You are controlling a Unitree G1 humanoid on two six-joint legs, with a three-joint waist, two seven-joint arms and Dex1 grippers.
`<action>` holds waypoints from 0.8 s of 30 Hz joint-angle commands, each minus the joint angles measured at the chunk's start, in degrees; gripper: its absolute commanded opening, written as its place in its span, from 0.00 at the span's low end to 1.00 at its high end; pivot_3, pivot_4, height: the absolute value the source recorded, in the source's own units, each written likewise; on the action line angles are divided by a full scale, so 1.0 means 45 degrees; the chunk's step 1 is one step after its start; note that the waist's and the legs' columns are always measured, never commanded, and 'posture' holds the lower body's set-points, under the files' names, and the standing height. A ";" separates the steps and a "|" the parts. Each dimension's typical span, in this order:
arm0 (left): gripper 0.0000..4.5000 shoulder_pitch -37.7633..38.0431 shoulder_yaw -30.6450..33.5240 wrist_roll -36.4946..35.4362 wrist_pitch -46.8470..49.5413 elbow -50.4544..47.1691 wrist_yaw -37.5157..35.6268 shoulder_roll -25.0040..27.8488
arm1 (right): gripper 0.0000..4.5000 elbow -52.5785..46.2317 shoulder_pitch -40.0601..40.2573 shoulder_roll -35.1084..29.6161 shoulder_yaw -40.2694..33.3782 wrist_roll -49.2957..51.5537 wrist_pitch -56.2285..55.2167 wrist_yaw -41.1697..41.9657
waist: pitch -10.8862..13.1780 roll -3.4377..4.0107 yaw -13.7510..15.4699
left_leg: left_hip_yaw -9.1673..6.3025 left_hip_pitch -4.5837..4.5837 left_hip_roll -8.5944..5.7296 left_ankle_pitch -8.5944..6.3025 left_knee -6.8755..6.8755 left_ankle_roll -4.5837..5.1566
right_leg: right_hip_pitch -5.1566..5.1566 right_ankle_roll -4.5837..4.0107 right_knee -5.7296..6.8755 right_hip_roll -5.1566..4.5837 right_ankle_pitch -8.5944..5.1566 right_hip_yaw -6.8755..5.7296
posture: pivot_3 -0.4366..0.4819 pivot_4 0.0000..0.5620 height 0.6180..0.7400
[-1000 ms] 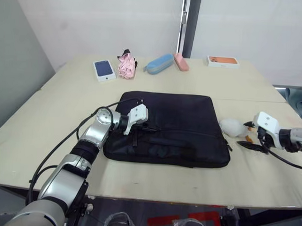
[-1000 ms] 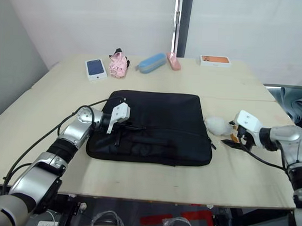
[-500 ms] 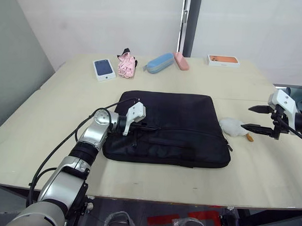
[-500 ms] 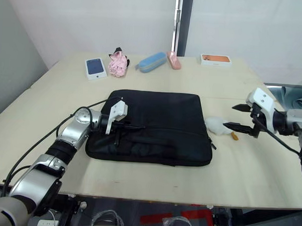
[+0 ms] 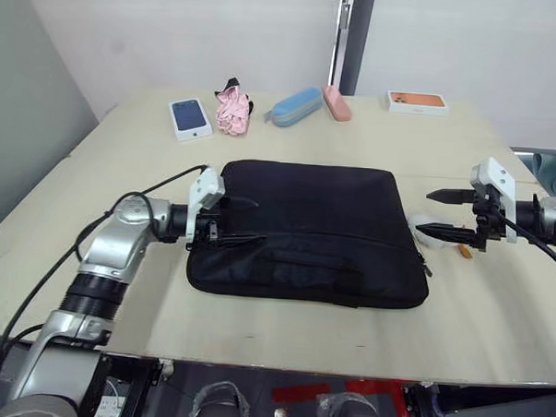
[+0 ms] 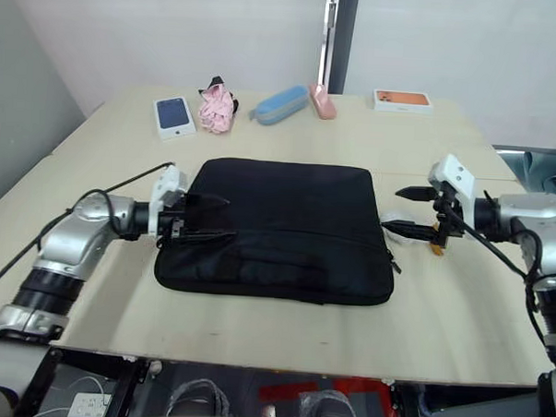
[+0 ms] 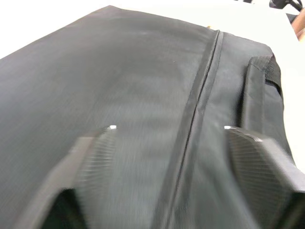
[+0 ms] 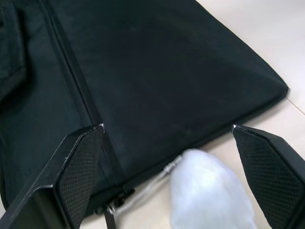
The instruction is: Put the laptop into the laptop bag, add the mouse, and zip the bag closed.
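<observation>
The black laptop bag (image 5: 309, 233) lies flat in the middle of the table, its zipper line (image 7: 190, 119) running between my left fingers (image 7: 90, 167). My left gripper (image 5: 224, 220) is open at the bag's left edge, one finger above the fabric and one at the zipper seam, holding nothing. My right gripper (image 5: 441, 213) is open just off the bag's right edge, straddling a white lump (image 8: 209, 191) with an orange tail (image 5: 464, 252). The laptop and the mouse are hidden or out of view.
Along the far side of the table (image 5: 282, 333) lie a blue phone box (image 5: 190, 118), a pink cloth (image 5: 232, 110), a blue case (image 5: 295, 108), a pink case (image 5: 336, 102) and an orange box (image 5: 416, 102). The table's front edge is close below the bag.
My left gripper has opened and drawn back from the bag's front-left area to its left edge. My right gripper rose, then came in toward the white lump.
</observation>
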 commanded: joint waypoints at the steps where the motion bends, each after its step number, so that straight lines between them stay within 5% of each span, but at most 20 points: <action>1: 1.00 0.0304 0.1094 -0.0807 0.0749 -0.0981 0.0323 0.0729 | 1.00 -0.0216 -0.0298 -0.0185 -0.0277 0.0284 -0.0117 0.0364 | 0.0004 -0.0001 0.0018 | 0.0000 0.0000 -0.0001 0.0000 0.0005 0.0000 | -0.0002 0.0000 0.0009 0.0000 0.0000 0.0001 | 0.48 0.27 1.00; 13: 1.00 0.2378 0.3698 -0.0663 0.0505 -0.0128 0.0538 0.4137 | 1.00 0.0324 0.1093 -0.1661 -0.1500 0.0307 -0.1597 0.1596 | 0.0019 -0.0021 0.0025 | -0.0022 0.0008 0.0011 -0.0004 0.0097 -0.0006 | 0.0007 -0.0003 0.0089 0.0004 -0.0004 0.0002 | 0.48 0.27 1.00; 24: 1.00 0.2349 0.3898 -0.0151 0.0172 0.1887 0.0103 0.6035 | 1.00 0.2366 0.1135 -0.3230 -0.2245 0.0006 -0.2886 0.2324 | 0.0028 -0.0036 0.0017 | -0.0038 0.0028 0.0006 -0.0006 0.0210 0.0004 | 0.0044 -0.0005 0.0165 -0.0012 -0.0002 0.0007 | 0.48 0.27 1.00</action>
